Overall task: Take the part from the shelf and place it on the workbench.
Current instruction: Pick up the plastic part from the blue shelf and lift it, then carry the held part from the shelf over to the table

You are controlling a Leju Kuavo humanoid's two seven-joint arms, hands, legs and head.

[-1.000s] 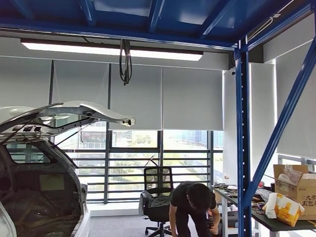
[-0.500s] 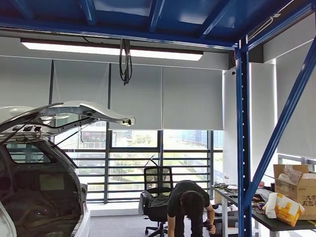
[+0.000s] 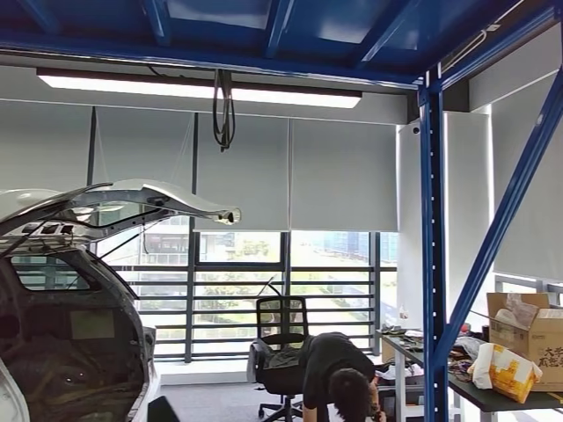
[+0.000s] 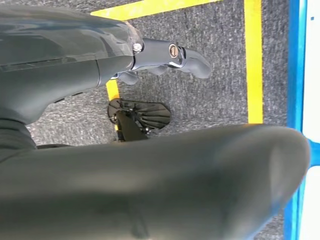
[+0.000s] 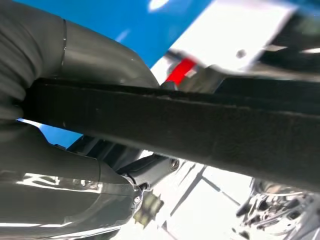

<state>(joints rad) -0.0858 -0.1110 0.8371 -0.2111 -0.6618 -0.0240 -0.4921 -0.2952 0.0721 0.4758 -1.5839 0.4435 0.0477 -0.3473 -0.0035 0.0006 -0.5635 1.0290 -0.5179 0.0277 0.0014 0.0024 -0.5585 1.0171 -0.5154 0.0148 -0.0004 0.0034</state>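
In the right wrist view a long flat black part [image 5: 196, 125] runs across the picture. My right hand [image 5: 71, 165] grips it, with the thick grey thumb on one side and the fingers on the other. Behind it are blue and white surfaces, blurred. In the left wrist view my left hand [image 4: 166, 52] hangs over grey carpet with its fingers stretched out and nothing in them. The head view looks high into the room; a small dark tip [image 3: 164, 410] shows at its bottom edge, and I cannot tell what it is.
A blue steel post [image 3: 435, 264] and a slanted brace stand at the right. Behind them is a dark table [image 3: 494, 400] with cardboard boxes and bags. A person [image 3: 342, 378] bends low beside an office chair [image 3: 282, 343]. A white car [image 3: 66, 352] with its hatch raised stands at the left. Yellow floor lines [image 4: 253, 60] cross the carpet.
The person has bent further down and shifted slightly right. A dark tip has come up at the bottom edge of the head view. The camera has not moved.
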